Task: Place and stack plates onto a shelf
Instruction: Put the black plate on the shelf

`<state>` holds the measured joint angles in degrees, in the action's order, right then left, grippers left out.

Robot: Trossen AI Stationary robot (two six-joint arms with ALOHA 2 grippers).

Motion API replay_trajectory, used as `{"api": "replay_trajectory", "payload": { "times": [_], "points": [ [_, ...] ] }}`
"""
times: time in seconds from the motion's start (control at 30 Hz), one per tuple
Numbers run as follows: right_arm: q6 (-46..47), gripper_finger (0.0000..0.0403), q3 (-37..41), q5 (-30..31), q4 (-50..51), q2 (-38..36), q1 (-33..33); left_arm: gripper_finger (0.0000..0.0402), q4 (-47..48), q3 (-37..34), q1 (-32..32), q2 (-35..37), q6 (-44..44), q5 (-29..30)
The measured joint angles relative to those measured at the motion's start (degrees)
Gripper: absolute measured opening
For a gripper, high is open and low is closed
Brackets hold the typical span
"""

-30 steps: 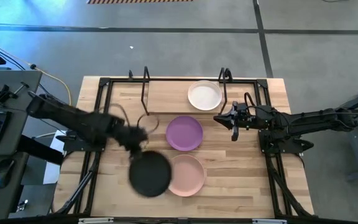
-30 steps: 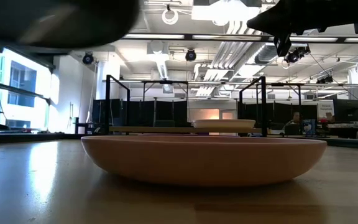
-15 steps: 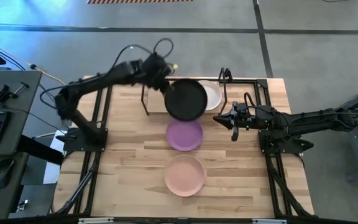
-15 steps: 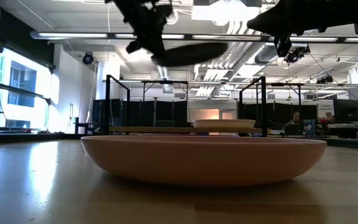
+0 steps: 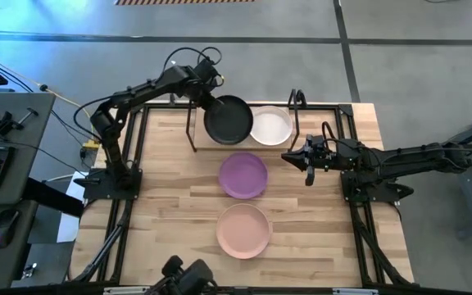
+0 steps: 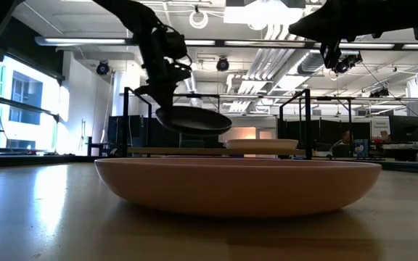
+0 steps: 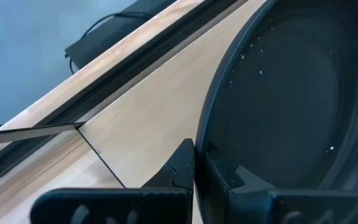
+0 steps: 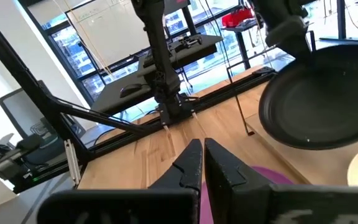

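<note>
Four plates, one carried over the shelf [image 5: 220, 135] by the left arm.
The left gripper [image 5: 206, 100] has its fingers [image 7: 185, 168] clamped on the rim of the black plate [image 5: 227, 120], held just above the shelf board beside the cream-white plate [image 5: 270, 126] lying on it. The purple plate [image 5: 243, 175] and pink plate [image 5: 243, 231] lie on the tabletop [image 5: 162, 213]. The right gripper [image 5: 307, 160] hangs near the shelf's end, fingers together and empty.

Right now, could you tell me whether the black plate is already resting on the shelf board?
No, in the low view the black plate hangs tilted above the shelf, gripped at its rim by the left gripper.
</note>
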<state>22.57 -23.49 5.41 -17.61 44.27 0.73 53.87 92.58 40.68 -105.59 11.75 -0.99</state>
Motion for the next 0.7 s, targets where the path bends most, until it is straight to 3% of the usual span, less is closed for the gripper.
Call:
{"api": "replay_trajectory", "payload": {
  "times": [0.7],
  "points": [
    [1.6, 0.0000, 0.0, 0.0, 0.5, 0.0, 0.0, 0.0015, 1.8, 0.0, -0.3, -2.4, -1.4, 4.3]
  ]
}}
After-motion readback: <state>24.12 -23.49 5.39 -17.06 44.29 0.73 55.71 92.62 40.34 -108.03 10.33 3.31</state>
